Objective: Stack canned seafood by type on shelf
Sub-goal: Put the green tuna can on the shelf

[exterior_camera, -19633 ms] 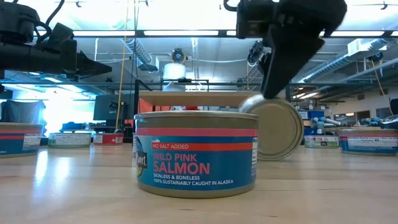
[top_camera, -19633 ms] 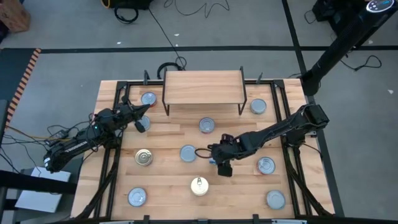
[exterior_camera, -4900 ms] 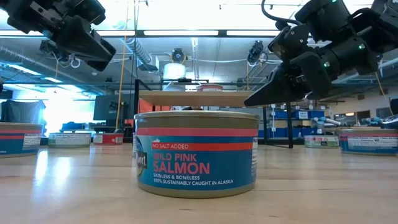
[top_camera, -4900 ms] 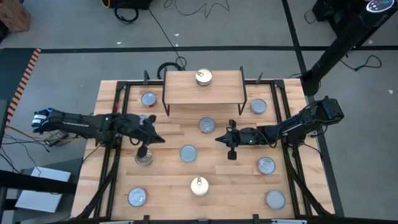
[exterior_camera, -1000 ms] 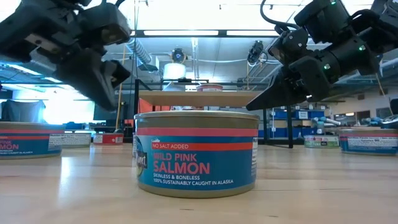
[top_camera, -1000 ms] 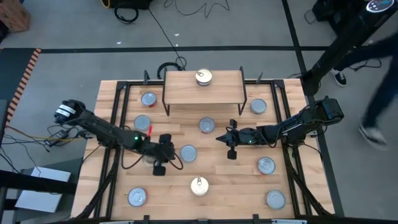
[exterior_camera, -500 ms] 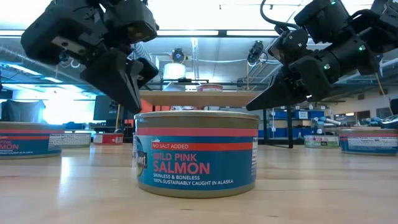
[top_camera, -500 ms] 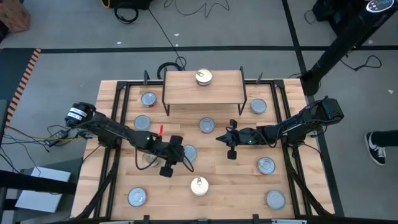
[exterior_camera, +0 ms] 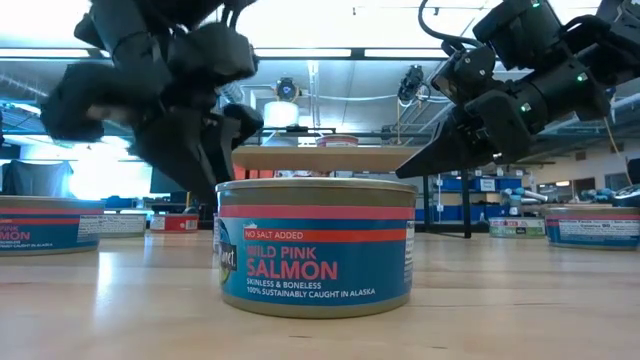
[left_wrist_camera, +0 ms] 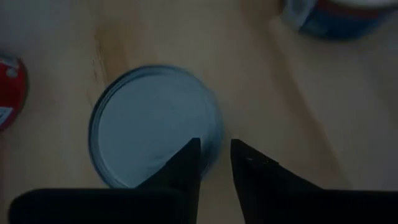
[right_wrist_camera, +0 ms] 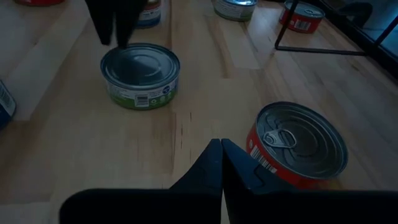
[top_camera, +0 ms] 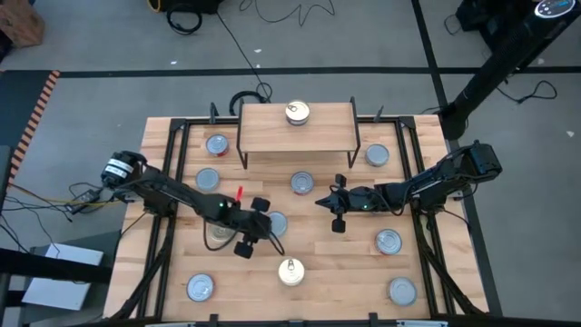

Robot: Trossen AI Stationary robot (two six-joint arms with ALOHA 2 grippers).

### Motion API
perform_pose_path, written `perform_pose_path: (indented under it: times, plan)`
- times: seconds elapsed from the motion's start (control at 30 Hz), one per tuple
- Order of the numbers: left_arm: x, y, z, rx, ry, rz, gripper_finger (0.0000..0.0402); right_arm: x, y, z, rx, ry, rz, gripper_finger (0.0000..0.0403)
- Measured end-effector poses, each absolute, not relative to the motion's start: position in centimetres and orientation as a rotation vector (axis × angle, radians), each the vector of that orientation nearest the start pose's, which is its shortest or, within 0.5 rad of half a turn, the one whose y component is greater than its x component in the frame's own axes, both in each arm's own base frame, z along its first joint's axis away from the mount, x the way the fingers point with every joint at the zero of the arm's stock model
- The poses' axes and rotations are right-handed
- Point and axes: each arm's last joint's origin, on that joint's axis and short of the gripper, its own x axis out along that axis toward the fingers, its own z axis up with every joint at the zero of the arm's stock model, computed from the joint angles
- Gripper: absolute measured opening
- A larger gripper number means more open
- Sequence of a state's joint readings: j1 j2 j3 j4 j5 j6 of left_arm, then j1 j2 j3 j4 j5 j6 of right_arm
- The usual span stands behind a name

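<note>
The task looks barely begun: the shelf at the far middle of the table carries a single gold-topped tin, and every other tin sits loose on the tabletop, so by my count nearly all of the sorting and stacking is left. No stack of any kind exists yet. Loose tins lie around the board: two beside the shelf's left legs, one by its right legs, a red-sided one in front of the shelf, a gold-topped one near the front edge, and others toward the front corners. The left gripper hangs just above a bluish-topped tin in the middle of the table, its fingers a little apart and holding nothing; this tin seems the next one to be picked. The right gripper waits over bare wood right of centre, fingers pressed together and empty, with the red-sided tin just beside it.
</note>
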State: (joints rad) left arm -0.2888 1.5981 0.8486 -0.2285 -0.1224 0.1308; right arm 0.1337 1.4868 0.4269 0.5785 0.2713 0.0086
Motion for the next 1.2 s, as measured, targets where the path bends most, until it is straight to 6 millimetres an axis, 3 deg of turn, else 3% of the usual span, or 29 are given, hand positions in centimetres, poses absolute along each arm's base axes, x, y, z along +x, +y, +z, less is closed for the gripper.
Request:
perform_pose_path:
  times: [0.43, 0.93, 1.2]
  plan:
    - [29.2, -8.2, 15.6, 0.372, 0.973, -0.189, 0.0093, 25.3, 2.6, 13.7, -0.088, 0.476, -0.137, 0.0009]
    - [29.1, -8.2, 15.5, 0.382, 0.993, -0.181, 0.0008, 25.3, 2.6, 13.7, -0.082, 0.476, -0.138, 0.0009]
    - [29.6, -8.3, 16.9, 0.384, 1.036, -0.194, 0.0002, 25.3, 2.6, 13.7, -0.082, 0.476, -0.139, 0.0009]
